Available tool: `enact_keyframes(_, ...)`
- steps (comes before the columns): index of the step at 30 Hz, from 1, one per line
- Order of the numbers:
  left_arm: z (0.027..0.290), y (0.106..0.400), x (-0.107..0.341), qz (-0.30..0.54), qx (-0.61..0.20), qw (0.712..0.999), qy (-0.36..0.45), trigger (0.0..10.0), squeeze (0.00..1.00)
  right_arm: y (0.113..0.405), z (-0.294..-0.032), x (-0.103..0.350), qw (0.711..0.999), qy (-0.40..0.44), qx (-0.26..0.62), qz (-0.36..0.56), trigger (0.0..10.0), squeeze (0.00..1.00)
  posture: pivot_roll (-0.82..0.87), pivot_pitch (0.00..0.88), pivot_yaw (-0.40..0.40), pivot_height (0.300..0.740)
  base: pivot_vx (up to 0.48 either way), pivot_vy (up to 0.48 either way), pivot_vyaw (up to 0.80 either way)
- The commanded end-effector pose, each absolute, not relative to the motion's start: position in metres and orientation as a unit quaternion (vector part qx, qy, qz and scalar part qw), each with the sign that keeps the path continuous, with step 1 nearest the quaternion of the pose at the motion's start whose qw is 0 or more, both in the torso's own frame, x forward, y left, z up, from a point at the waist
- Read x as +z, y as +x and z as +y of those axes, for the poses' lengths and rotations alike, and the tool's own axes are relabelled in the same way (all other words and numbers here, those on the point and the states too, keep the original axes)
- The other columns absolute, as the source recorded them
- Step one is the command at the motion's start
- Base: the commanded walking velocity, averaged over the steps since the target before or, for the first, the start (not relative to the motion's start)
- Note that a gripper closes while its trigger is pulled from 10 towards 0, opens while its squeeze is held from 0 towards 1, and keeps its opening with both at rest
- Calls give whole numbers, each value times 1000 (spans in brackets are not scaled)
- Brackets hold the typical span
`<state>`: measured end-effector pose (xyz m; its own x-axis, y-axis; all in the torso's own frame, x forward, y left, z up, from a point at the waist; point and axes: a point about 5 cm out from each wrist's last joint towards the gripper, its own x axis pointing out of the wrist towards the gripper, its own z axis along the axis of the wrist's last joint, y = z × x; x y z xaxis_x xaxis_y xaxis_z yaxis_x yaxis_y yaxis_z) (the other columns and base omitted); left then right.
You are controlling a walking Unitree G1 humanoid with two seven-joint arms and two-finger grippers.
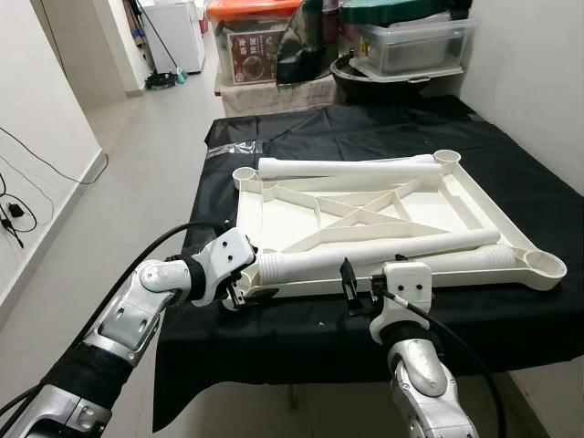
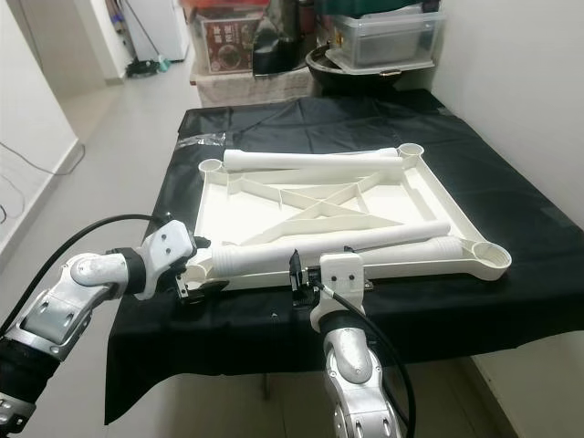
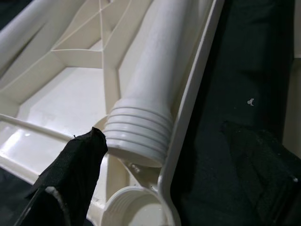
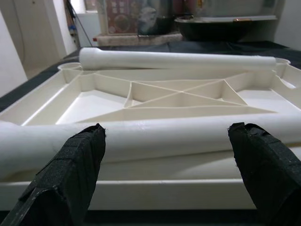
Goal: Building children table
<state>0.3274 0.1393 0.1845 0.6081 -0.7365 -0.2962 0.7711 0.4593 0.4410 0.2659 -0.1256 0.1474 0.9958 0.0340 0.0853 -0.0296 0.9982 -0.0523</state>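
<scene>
A white plastic table top [image 1: 274, 210] lies upside down on a table draped in black cloth [image 1: 511, 173], with round sockets at its corners. One white leg [image 1: 347, 167] rests along the far rim. Another leg [image 1: 383, 254] lies along the near rim, its ribbed end [image 3: 138, 136] beside the front-left socket [image 3: 129, 207]. My left gripper [image 1: 239, 290] is open at that corner, one finger [image 3: 70, 174] over the top and the other over the cloth. My right gripper [image 1: 360, 287] is open just before the near rim [image 4: 150, 193], facing the leg's middle [image 4: 164, 139].
A third leg [image 1: 484, 259] lies at the near right by a corner socket [image 1: 545, 266]. Storage boxes [image 1: 255, 41] and a black pot [image 1: 383, 78] stand beyond the table. Cables [image 1: 18, 214] trail on the floor at left. A wall rises at right.
</scene>
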Motion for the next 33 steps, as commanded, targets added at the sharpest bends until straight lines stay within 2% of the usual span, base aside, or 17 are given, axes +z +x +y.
enact_keyframes(1,143,329,185,37,-444,848,285,10000,0,262,-118,148,999,-18,30,-41,10000,0,76,120,43,740,0,0,0)
enact_keyframes(2,145,329,185,39,-448,846,287,10000,471,262,-117,149,999,-17,31,-40,10000,0,78,125,44,740,0,0,0)
enact_keyframes(4,145,329,185,39,-448,846,287,10000,471,262,-117,149,999,-17,31,-40,10000,0,78,125,44,740,0,0,0)
enact_keyframes(5,148,330,185,35,-442,845,299,10000,0,262,-116,149,998,-15,35,-40,10000,0,80,126,39,740,0,0,0)
enact_keyframes(8,148,330,186,30,-437,846,304,10000,0,262,-116,150,998,-14,36,-40,10000,0,80,126,39,740,0,0,0)
enact_keyframes(12,147,329,189,-3,-408,866,290,10000,0,262,-113,150,998,-13,41,-40,10000,0,83,114,30,740,0,0,0)
enact_keyframes(18,144,325,191,-20,-408,869,280,10000,0,264,-113,150,998,-13,43,-41,10000,0,88,109,28,740,0,0,0)
enact_keyframes(20,139,321,193,-45,-384,889,245,10000,0,266,-113,150,998,-11,41,-42,10000,0,86,98,31,740,0,0,0)
enact_keyframes(21,139,321,193,-45,-384,889,245,10000,0,266,-113,150,998,-11,41,-42,10000,0,86,98,31,740,0,0,0)
enact_keyframes(23,134,317,194,-69,-328,922,192,10000,0,268,-113,152,998,-9,40,-46,10000,0,81,87,27,740,0,0,0)
enact_keyframes(24,134,317,194,-69,-328,922,192,10000,0,268,-113,152,998,-9,40,-46,10000,0,81,87,27,740,0,0,0)
enact_keyframes(26,130,312,192,-80,-285,943,155,10000,0,270,-113,153,998,-9,41,-49,10000,0,80,82,25,740,0,0,0)
enact_keyframes(33,126,299,179,-79,-232,961,128,10000,0,270,-115,151,998,-20,44,-44,10000,0,72,69,15,740,0,0,0)
